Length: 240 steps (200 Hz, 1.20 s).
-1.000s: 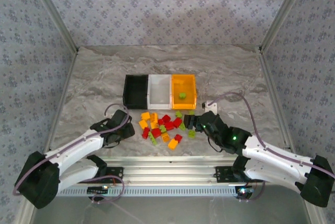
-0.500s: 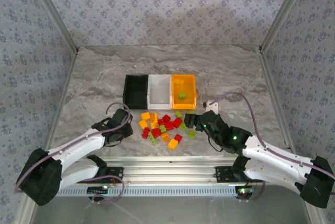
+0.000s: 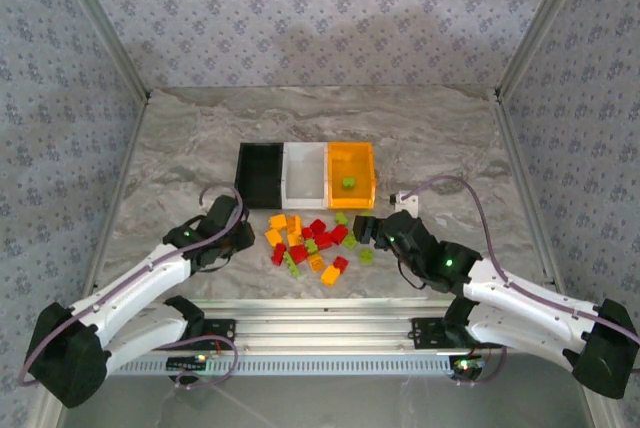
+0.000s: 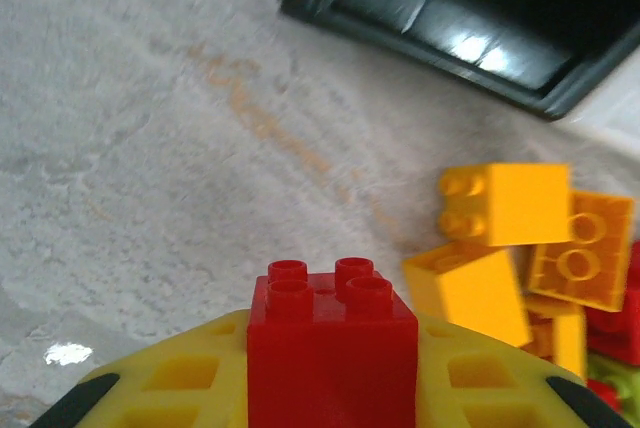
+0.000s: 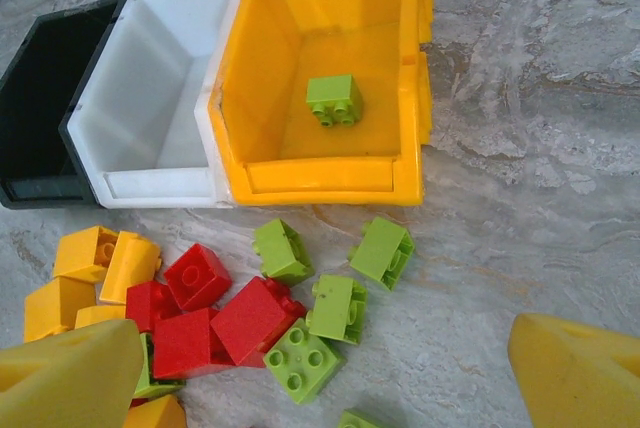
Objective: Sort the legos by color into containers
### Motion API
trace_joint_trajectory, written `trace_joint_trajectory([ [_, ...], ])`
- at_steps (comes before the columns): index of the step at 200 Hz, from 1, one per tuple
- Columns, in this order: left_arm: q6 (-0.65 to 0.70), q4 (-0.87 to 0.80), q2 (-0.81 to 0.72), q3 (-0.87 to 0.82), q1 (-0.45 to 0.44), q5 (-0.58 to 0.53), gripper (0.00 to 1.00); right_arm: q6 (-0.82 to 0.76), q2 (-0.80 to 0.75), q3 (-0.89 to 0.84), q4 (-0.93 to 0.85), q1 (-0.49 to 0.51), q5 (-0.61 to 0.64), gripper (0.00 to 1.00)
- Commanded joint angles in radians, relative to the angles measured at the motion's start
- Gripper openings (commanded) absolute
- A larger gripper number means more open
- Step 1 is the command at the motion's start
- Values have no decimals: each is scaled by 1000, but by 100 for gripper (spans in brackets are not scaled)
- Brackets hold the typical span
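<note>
Left gripper [image 3: 237, 232]: closed on a single red brick [image 4: 332, 343], studs up, clamped squarely between the yellow fingers [image 4: 180, 388]. It sits just left of the pile, near the front of the black bin [image 3: 258, 174].

Right gripper [image 3: 366, 231]: spread wide and holding nothing, its two yellow fingers [image 5: 70, 378] far apart at the bottom corners of its own camera view. It hangs over the right edge of the pile, near the front of the orange-yellow bin [image 5: 320, 178].

Legos [image 3: 310, 243]: almost all lie loose on the table in a heap of red, orange and light green, just in front of the row of bins. One green brick [image 5: 334, 100] lies in the orange-yellow bin; the white bin [image 3: 304, 173] looks empty, and I can't see anything in the black one.

Step in hand: carrying the red brick to a bin, I'd say. Black is the nearest, and it fills the top of the left wrist view.

Doing it well: lift enough to clear the bin's front wall, centre the brick over the opening, and only then part the fingers. A release over the rim would likely bounce it back out.

Watch for: the orange bricks [image 4: 505, 203] close on the right. Swing away from them, and keep every later red going to the same bin.
</note>
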Motion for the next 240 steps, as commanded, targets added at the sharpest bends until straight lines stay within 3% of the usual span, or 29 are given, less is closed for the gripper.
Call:
trace_joint_trajectory([
  [1,45,-18,45,106,-1,-3,8,21,-1,5,-11,-9,22,96],
  [66,148,44,391,449,41,-132,7,41,-12,3,-41,-19,22,96],
  [106,157,47,604,601,115,-136,6,40,-27,9,-61,-24,21,96],
  [142,150,43,722,681,130,-136,7,47,-44,7,-75,-27,21,96],
  [172,136,47,769,712,131,-116,24,54,-59,8,-95,-29,21,96],
  [189,131,49,770,725,130,-98,42,55,-63,7,-103,-33,17,96],
  [240,133,70,651,709,111,-58,71,92,-24,27,-167,-52,-22,96],
])
